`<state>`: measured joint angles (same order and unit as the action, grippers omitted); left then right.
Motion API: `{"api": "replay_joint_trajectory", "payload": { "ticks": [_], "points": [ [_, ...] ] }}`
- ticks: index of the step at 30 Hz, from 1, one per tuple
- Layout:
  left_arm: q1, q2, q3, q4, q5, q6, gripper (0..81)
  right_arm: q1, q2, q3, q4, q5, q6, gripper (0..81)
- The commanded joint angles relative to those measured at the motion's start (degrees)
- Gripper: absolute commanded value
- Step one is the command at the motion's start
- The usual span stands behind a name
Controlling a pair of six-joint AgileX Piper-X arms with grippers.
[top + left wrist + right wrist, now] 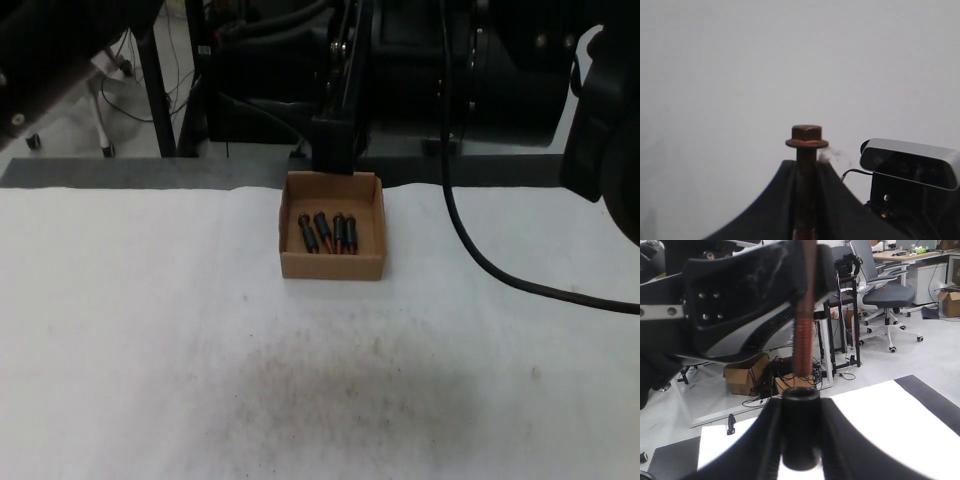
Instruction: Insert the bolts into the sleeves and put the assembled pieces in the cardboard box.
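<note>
Left gripper: fingers clamped on the shank of a rusty hex-flange bolt, whose head stood clear of the fingertips.
Right gripper: fingers closed on a black sleeve, open end up.
Bolt tip: threaded end hung just above the sleeve's mouth, in line with it.
Cardboard box: sat at the middle of the bench's far edge.
Assembled pieces: four lay side by side inside the box.
</note>
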<state>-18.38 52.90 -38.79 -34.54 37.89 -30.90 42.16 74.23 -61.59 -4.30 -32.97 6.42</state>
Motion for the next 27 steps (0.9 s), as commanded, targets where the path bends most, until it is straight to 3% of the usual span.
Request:
{"api": "replay_joint_trajectory", "payload": {
  "ticks": [1,13,27],
  "points": [
    [0.02,-0.30,-0.46,-0.79,0.79,-0.42,0.3,-0.04,-0.39,-0.17,-1.13,0.01,0.10,0.8],
    [0.02,-0.30,-0.46,0.70,3.30,-0.42,0.3,-0.04,-0.39,-0.17,-1.13,2.64,0.10,0.8],
    [0.02,1.52,-0.46,0.90,1.17,-0.18,0.3,-0.04,-0.39,-0.17,-1.13,-1.64,0.10,0.8]
  ]
}}
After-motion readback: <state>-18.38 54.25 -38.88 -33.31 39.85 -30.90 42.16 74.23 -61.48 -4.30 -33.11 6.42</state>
